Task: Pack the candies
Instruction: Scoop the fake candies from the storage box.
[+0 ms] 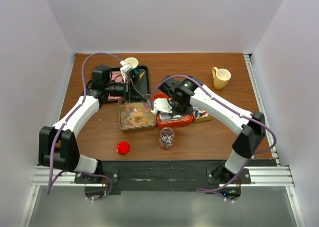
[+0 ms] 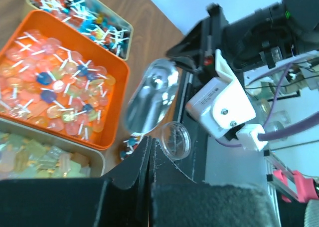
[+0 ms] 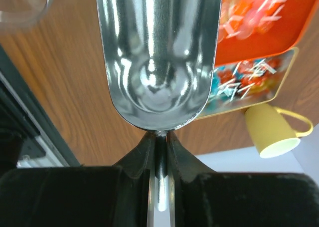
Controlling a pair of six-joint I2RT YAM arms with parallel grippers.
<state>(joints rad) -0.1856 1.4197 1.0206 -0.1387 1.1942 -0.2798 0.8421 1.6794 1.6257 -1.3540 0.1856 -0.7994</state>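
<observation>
Right gripper clamps the handle of a shiny steel scoop at centre; orange tray of candies upper right; pale yellow mug right.

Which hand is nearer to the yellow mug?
Right. The right hand, holding a metal scoop, is left of the yellow mug; the left hand is farther left.

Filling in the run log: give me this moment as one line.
right gripper: shut on scoop | scoop: empty, beside orange tray | left gripper: shut, empty | jar: some candies inside
</observation>
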